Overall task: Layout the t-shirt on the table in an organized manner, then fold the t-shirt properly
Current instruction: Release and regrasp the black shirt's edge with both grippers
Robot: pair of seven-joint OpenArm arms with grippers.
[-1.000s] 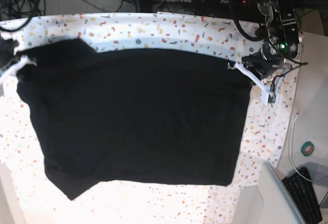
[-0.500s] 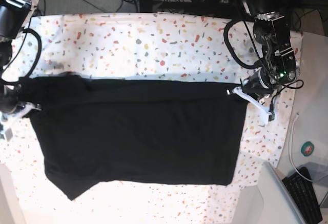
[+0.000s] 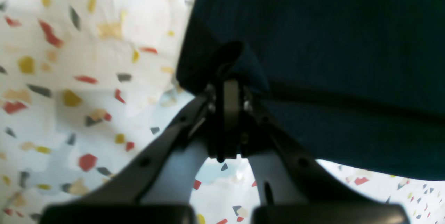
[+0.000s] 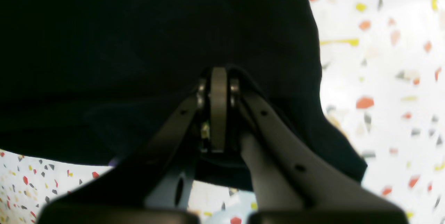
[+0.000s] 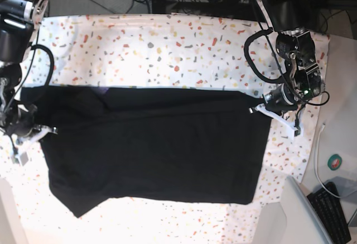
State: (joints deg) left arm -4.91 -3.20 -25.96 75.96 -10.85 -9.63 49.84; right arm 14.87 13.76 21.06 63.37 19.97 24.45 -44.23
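Black t-shirt (image 5: 150, 146) lies across the table (image 5: 167, 43); we keep our left gripper (image 5: 257, 108) and right gripper (image 5: 43, 128) clamped on its 2 far corners, likely to fold evenly.

Base view bright, near edge of tabletop (image 5: 167, 221) blown out white; t-shirt (image 5: 156, 149) reads as flat black, no fabric detail. Left wrist view soft, flecks blurred, left hand (image 3: 227, 88) out of focus. Right wrist view dim over cloth, overexposed at right, right hand (image 4: 219, 92) blurry
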